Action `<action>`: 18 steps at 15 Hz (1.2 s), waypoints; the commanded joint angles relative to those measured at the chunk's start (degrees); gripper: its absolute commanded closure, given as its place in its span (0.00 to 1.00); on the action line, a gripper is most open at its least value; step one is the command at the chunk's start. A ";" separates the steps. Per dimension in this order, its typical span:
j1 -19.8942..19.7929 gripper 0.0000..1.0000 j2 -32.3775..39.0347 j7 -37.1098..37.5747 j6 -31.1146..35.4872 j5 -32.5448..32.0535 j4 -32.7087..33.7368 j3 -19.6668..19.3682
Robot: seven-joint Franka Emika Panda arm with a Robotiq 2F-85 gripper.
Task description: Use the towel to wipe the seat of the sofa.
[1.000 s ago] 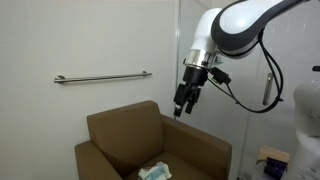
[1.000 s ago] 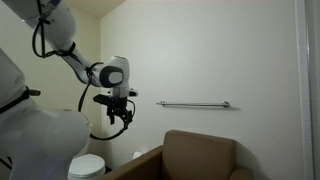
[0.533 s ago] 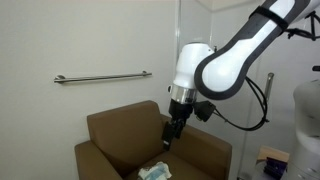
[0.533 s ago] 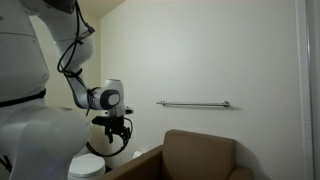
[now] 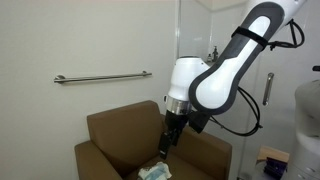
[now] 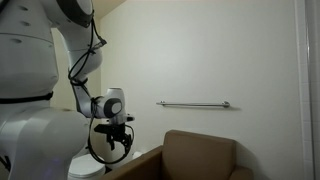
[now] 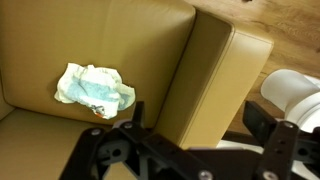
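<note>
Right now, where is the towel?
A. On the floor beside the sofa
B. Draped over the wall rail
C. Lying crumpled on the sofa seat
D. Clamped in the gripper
C: the towel lies crumpled on the seat of the sofa, while the gripper hangs above it, open and empty.

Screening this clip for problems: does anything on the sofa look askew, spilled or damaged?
Only the towel stands out: it lies crumpled in a heap on the seat rather than spread flat. No spill or damage shows. The gripper hangs open above the seat, holding nothing.
</note>
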 commanded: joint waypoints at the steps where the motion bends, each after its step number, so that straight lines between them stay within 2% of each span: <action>1: -1.99 0.00 3.65 5.80 2.77 -6.95 0.69 0.48; 3: -6.22 0.00 7.01 13.37 3.80 -17.48 2.56 -0.17; 4: -10.39 0.00 7.72 16.21 3.61 -22.09 3.53 0.91; 5: -12.58 0.00 7.77 19.50 2.96 -27.00 4.58 0.16; 8: -16.01 0.00 15.68 29.21 3.22 -41.88 12.11 -5.41; 9: -16.36 0.00 19.05 30.80 3.46 -44.32 14.85 -6.98; 14: -15.10 0.00 37.59 30.43 3.26 -44.08 23.88 -12.15; 15: -15.77 0.00 39.96 28.95 3.28 -42.58 25.14 -11.97; 16: -10.17 0.00 33.69 24.06 3.24 -36.78 20.94 -16.04; 18: -10.34 0.00 39.25 23.42 3.87 -35.85 23.91 -16.33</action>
